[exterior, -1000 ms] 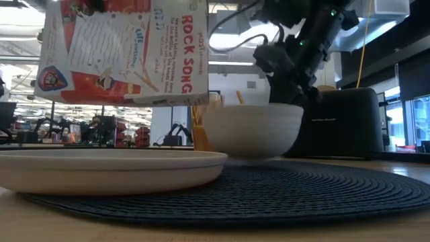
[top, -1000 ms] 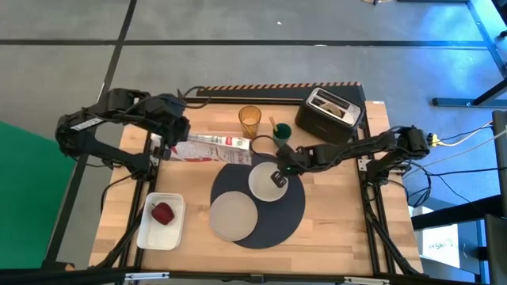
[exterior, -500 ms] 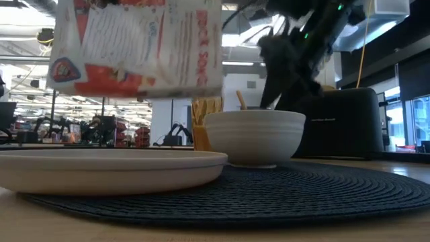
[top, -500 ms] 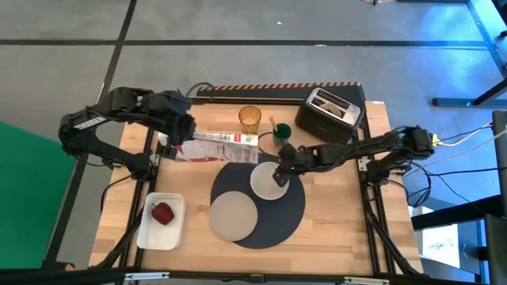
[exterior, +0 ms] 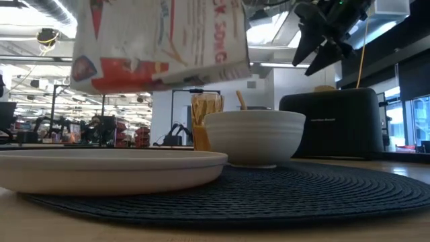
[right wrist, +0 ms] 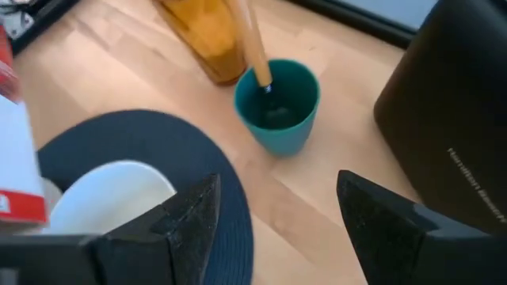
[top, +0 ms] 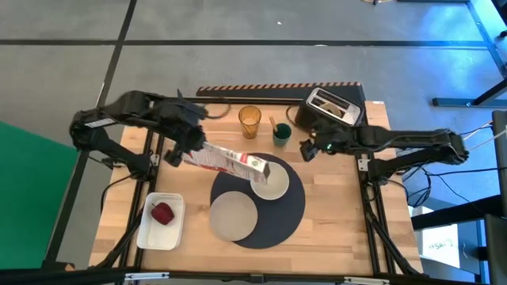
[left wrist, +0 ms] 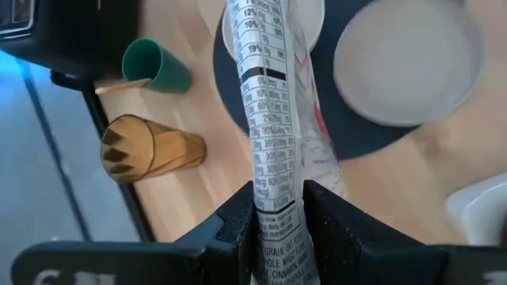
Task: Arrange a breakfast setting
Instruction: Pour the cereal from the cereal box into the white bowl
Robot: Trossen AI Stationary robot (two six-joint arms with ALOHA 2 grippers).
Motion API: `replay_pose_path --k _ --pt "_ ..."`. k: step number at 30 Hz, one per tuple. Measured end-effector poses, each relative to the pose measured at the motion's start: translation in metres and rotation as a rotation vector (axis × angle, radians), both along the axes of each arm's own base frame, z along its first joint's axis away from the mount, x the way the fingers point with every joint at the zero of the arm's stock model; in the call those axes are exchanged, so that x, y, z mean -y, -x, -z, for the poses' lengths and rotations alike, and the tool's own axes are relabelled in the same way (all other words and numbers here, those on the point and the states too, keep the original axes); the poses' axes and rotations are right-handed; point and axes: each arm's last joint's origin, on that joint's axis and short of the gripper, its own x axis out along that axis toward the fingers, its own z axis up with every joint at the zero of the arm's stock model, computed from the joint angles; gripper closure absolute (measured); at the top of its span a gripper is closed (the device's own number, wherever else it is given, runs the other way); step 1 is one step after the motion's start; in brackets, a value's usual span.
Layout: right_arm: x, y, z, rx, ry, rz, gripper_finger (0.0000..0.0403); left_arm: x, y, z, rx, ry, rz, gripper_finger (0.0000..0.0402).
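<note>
Two changes: right tool [top: 304, 149], jaws spread and empty, has left the white bowl [top: 271, 181] on the mat [top: 297, 207] mid-worktop; left tool [top: 176, 155], clamping the cereal box [top: 234, 162], now tips it over the bowl.

1. The round woven place mat [top: 281, 214] is dark grey, with a fine ribbed weave in rings.
2. The small ribbed ceramic bowl [exterior: 254, 136] and the flat round ceramic plate [top: 233, 215] are plain white.
3. The see-through plastic tumbler [top: 249, 121] is amber, with a faceted pattern.
4. The small plastic cup [right wrist: 277, 104] is teal green; the handle of the spoon [right wrist: 251, 43] standing in it is light tan.
5. The slim cardboard cereal box [top: 230, 161] is white and red, with black print and a small green patch.
6. The two-slot toaster [top: 329, 112] is black.
7. The rectangular tray [top: 162, 221] is white and holds a round red item [top: 162, 213].
8. The tabletop [top: 341, 206] is pale wood with a striped grain.
</note>
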Motion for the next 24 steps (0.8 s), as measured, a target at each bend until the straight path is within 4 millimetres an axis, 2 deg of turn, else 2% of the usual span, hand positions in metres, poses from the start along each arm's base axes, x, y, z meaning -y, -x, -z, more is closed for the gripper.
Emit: replay_pose_path --k 5,14,20,24 --pt "0.002 0.003 -0.003 0.010 0.005 0.002 0.0158 0.003 -0.018 0.011 -0.068 -0.120 0.055 0.0308" --pt "0.001 0.005 -0.001 -0.029 0.000 -0.021 0.0158 0.015 -0.035 0.022 -0.152 -0.358 0.147 0.0308" --pt "0.001 0.003 -0.002 -0.019 0.027 -0.057 0.0158 0.014 -0.036 0.023 -0.159 -0.355 0.113 0.0308" --pt "0.000 -0.006 -0.010 0.079 0.038 -0.146 0.0158 0.011 -0.029 0.019 -0.143 -0.340 0.070 0.0308"
